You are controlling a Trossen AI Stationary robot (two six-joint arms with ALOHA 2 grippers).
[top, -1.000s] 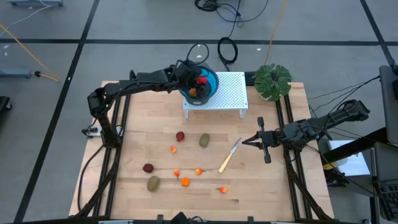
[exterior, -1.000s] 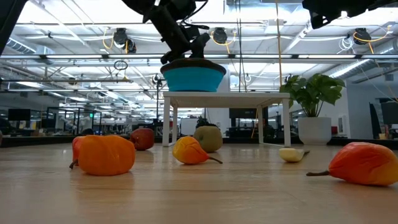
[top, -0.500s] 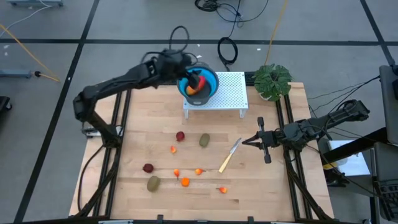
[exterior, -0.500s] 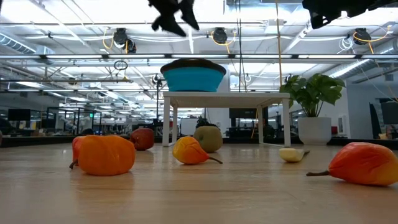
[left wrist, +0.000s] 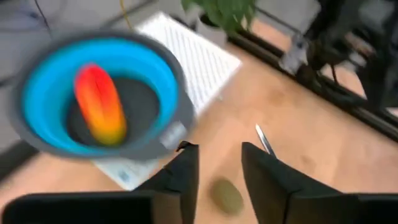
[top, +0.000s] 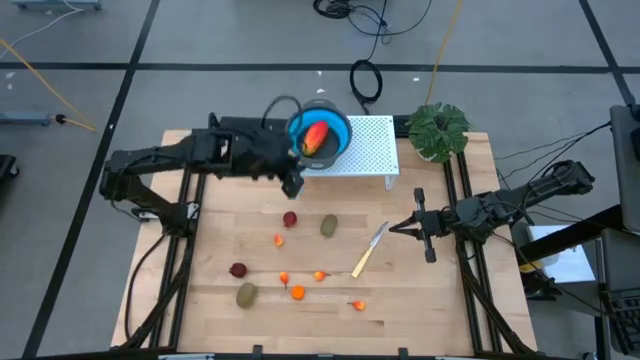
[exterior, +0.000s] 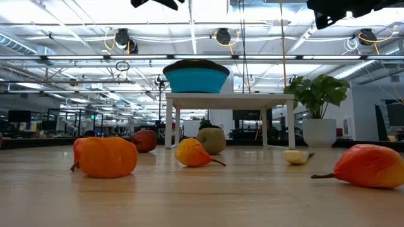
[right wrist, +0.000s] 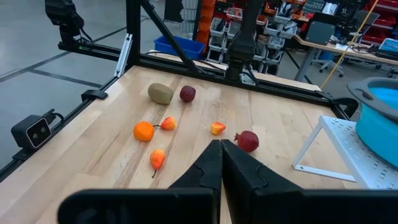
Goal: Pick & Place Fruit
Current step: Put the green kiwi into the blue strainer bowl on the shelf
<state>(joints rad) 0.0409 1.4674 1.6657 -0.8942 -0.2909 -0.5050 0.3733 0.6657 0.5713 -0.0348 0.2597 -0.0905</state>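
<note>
With jaws narrowly parted and empty, the left gripper (top: pixel 293 183) is being held beside the bowl (top: pixel 336 133), which sits steady on its stand (top: pixel 370 150); the right gripper (top: pixel 394 228) is being kept closed.

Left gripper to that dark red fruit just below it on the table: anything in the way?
Nothing visible. The left gripper hangs above bare wood, with the dark red fruit just nearer the table's front. The brown-green fruit lies off to its side, apart.

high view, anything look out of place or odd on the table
Only the knife: it lies loose and askew among the scattered fruit, not a piece of fruit itself. The blue bowl sits upright on the white stand with one red-yellow fruit inside. Nothing looks spilled or damaged.
</note>
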